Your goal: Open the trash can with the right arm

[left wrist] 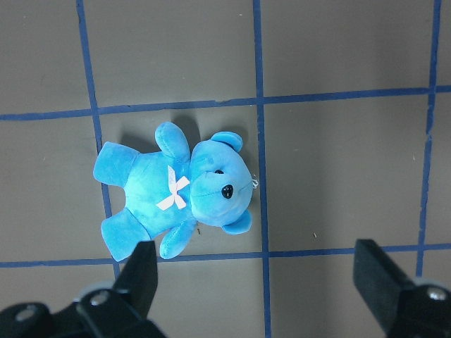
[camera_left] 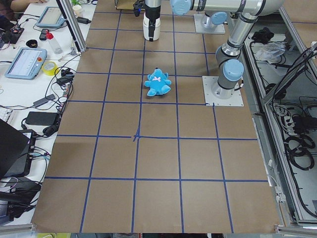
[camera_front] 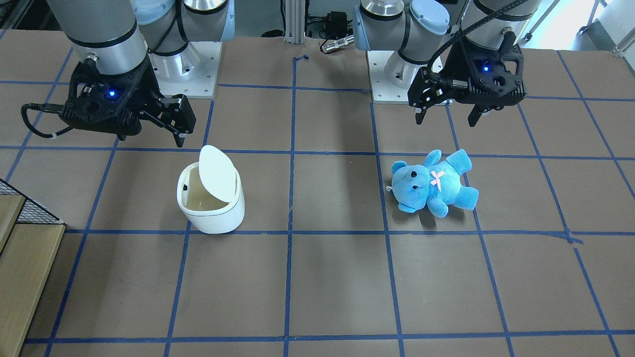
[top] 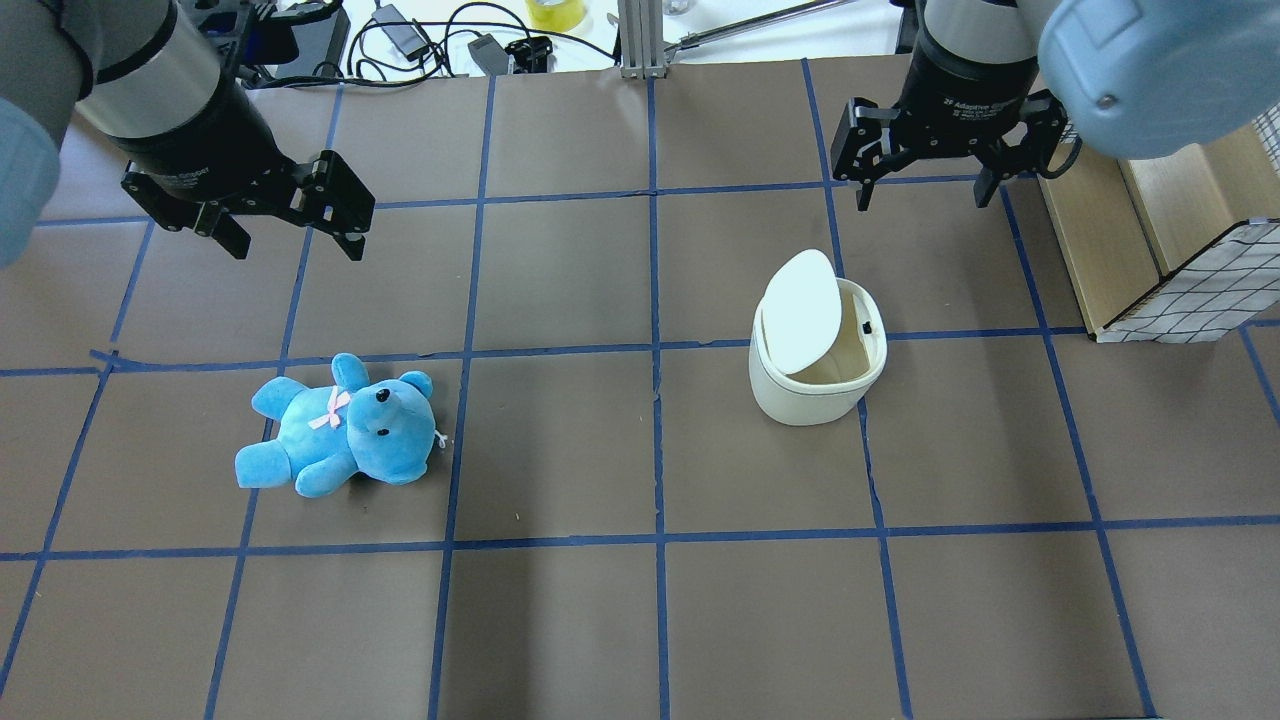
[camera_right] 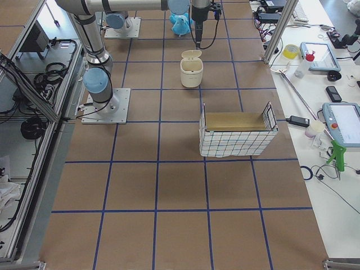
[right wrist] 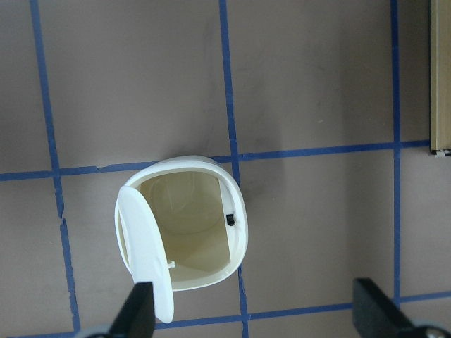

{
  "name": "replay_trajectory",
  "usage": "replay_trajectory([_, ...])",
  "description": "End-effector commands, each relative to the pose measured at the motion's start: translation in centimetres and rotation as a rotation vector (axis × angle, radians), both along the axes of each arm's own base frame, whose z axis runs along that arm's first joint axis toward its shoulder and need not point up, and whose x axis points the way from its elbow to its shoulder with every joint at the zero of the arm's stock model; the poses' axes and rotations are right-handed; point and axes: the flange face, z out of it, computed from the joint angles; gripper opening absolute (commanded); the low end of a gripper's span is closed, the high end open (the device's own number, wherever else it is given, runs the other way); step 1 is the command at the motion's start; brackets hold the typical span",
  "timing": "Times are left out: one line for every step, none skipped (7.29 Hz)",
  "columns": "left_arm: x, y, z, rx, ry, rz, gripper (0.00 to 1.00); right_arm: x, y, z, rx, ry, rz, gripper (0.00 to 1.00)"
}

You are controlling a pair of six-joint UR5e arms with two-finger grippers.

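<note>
The trash can stands upright on the brown table, in the robot's right half. The right gripper hangs over it with a clear gap of air between them, touching nothing. The right wrist view looks straight down and shows the bin low in the frame, set towards one finger rather than centred between the two. Its jaws are spread wide and hold nothing. The flip lid is already tipped up on edge along the side of the bin that faces the robot's left. That leaves the beige inside open to the camera, and a small black catch shows on the opposite rim. By this reading the opening looks as good as done. Any further nudge would have to come down on the lid's raised edge from above and push towards the robot's left. A plain withdrawal must rise clear without clipping that edge. The right arm is plainly the nearer one. The left gripper, also spread and empty, sits well apart over the blue teddy bear
</note>
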Motion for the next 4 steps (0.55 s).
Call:
replay_trajectory([0.00,-0.01,-0.02,0.000,0.000,0.001,1.00,0.70,0.18,-0.53,0.013,-0.064,0.045,1.00])
replay_trajectory([0.00,-0.01,-0.02,0.000,0.000,-0.001,1.00,0.71,0.52,-0.36,0.055,-0.065,0.044,1.00])
replay_trajectory([0.00,-0.01,-0.02,0.000,0.000,-0.001,1.00,0.74,0.73,-0.49,0.069,-0.069,0.043,1.00])
replay_trajectory([0.00,-0.01,-0.02,0.000,0.000,-0.001,1.00,1.04,0.93,-0.82,0.093,-0.100,0.036,1.00])
